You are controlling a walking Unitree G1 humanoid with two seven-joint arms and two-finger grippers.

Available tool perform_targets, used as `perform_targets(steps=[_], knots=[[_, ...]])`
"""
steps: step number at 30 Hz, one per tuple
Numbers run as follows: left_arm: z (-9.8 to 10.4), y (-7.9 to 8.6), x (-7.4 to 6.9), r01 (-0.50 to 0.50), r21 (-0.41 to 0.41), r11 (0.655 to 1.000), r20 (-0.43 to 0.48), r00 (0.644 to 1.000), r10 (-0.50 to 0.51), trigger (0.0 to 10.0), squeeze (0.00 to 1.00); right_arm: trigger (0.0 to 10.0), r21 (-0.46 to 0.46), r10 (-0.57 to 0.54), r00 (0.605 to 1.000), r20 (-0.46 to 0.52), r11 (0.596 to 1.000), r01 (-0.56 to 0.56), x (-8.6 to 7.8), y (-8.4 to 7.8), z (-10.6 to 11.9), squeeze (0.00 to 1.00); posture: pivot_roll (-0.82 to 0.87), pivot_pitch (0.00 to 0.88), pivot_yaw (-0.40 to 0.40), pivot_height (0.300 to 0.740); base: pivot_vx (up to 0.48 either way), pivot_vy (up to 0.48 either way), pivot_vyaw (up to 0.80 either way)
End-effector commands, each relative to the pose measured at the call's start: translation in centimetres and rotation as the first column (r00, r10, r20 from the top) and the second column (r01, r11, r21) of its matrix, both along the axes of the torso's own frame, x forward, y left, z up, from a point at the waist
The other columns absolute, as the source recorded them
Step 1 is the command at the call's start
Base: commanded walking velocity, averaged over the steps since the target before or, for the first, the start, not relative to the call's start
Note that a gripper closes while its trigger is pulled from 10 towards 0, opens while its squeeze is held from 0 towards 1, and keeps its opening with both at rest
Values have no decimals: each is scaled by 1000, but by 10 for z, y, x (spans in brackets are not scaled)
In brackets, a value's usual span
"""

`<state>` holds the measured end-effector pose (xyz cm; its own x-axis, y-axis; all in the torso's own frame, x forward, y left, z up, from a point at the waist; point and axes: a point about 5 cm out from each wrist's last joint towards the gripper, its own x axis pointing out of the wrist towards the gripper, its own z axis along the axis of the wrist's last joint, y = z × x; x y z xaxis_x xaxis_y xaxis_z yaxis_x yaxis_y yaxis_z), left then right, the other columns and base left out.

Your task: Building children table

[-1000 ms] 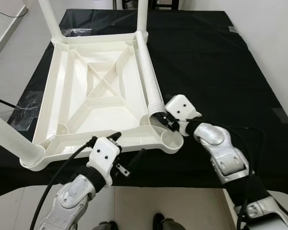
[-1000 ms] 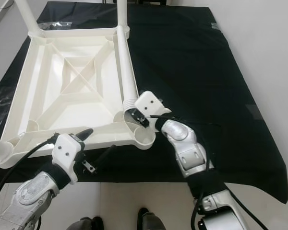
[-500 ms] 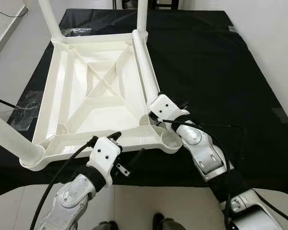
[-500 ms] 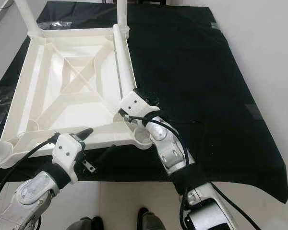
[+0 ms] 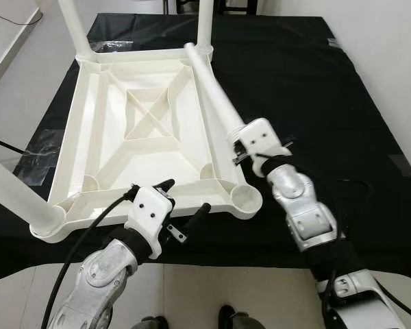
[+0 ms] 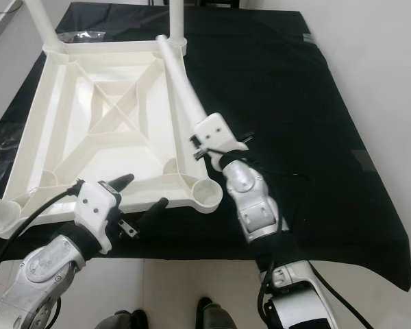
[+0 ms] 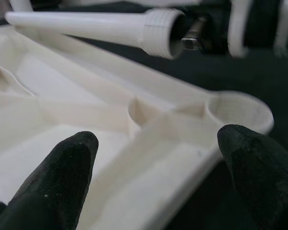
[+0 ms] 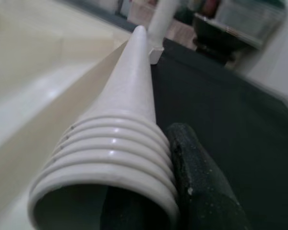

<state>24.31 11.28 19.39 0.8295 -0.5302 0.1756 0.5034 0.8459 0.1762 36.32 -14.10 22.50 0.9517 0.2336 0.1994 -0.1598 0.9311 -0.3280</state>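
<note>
Change: since a second ago the right gripper (image 5: 241,147) has lifted the loose leg's ribbed end off the tabletop's near right corner; the leg (image 5: 214,96) now slants up clear of the socket, and the left gripper has edged closer to the near rim.
Tabletop (image 5: 89,140): white plastic, upside down on a black cloth (image 5: 308,89), ribbed underside facing up with an X brace in the middle.
Fitted legs: three stand upright in their corners, one at far left (image 5: 74,27), one at far right (image 5: 205,20), one at near left (image 5: 17,199).
Socket (image 5: 246,200): round and open at the near right corner, nothing in it.
Loose leg: lies diagonally above the right rim, its thin tip near the far right corner, its ribbed end (image 8: 110,158) up in the air beside the right gripper.
Right gripper: pinching the ribbed end, one black finger (image 8: 197,187) pressed against the outside of the ribs.
Left gripper (image 5: 185,199): fingers spread, one tip (image 7: 62,172) over the tabletop's near rim, the other (image 7: 259,163) off the edge; holding nothing.
Floor: someone's shoes (image 5: 229,319) show below the cloth's near edge.
</note>
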Motion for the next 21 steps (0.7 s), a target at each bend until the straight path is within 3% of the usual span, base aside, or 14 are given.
perform_targets(steps=[1, 3, 4, 6, 7, 8, 9, 12, 16, 18, 19, 21], knots=[[2, -1, 2, 13, -48, 999, -19, 1000, -14, 10000, 0, 0, 219, 5, 1000, -1, 976, -4, -4, -21, 6, 0, 37, 254, -59, 740, 0, 0, 0], [4, -1, 3, 16, -59, 998, -16, 1000, -17, 10000, 0, 0, 268, 18, 1000, 3, 963, -18, -5, -25, 9, 0, 35, 253, -59, 740, 0, 0, 0], [6, -2, 6, 20, -71, 997, -12, 1000, -21, 10000, 0, 0, 334, 57, 998, 11, 941, -57, -8, -27, 12, 0, 27, 250, -60, 740, 0, 0, 0], [6, -2, 6, 20, -71, 997, -12, 1000, -21, 10000, 0, 0, 334, 57, 998, 11, 941, -57, -8, -27, 12, 0, 27, 250, -60, 740, 0, 0, 0], [19, -5, 15, 38, -156, 987, 4, 999, -37, 10000, 0, 0, 467, 123, 991, 56, 874, -135, -19, -37, 17, 0, 20, 247, -59, 740, 0, 0, 0], [24, -6, 19, 45, -190, 981, 10, 999, -44, 10000, 0, 0, 505, 135, 988, 74, 849, -153, -23, -42, 18, 0, 20, 247, -59, 740, 0, 0, 0], [24, -6, 19, 45, -190, 981, 10, 999, -44, 10000, 0, 0, 505, 135, 988, 74, 849, -153, -23, -42, 18, 0, 20, 247, -59, 740, 0, 0, 0], [41, -10, 31, 87, -260, 962, 21, 996, -84, 10000, 0, 0, 592, 144, 984, 109, 786, -181, -31, -54, 17, 0, 15, 237, -54, 740, 0, 0, 0], [53, -14, 40, 131, -333, 934, 16, 991, -133, 10000, 0, 0, 607, 204, 968, 142, 755, -249, -40, -60, 18, 0, 7, 230, -48, 740, 0, 0, 0], [64, -16, 48, 159, -415, 896, 8, 985, -171, 10000, 0, 0, 615, 292, 939, 181, 712, -340, -50, -65, 19, 0, 1, 224, -45, 740, 0, 0, 0], [64, -16, 48, 159, -415, 896, 8, 985, -171, 10000, 0, 0, 615, 292, 939, 181, 712, -340, -50, -65, 19, 0, 1, 224, -45, 740, 0, 0, 0], [79, -16, 59, 183, -563, 806, -19, 972, -234, 10000, 0, 0, 645, 358, 904, 233, 639, -419, -63, -75, 21, 0, -7, 218, -40, 740, 0, 0, 0]])
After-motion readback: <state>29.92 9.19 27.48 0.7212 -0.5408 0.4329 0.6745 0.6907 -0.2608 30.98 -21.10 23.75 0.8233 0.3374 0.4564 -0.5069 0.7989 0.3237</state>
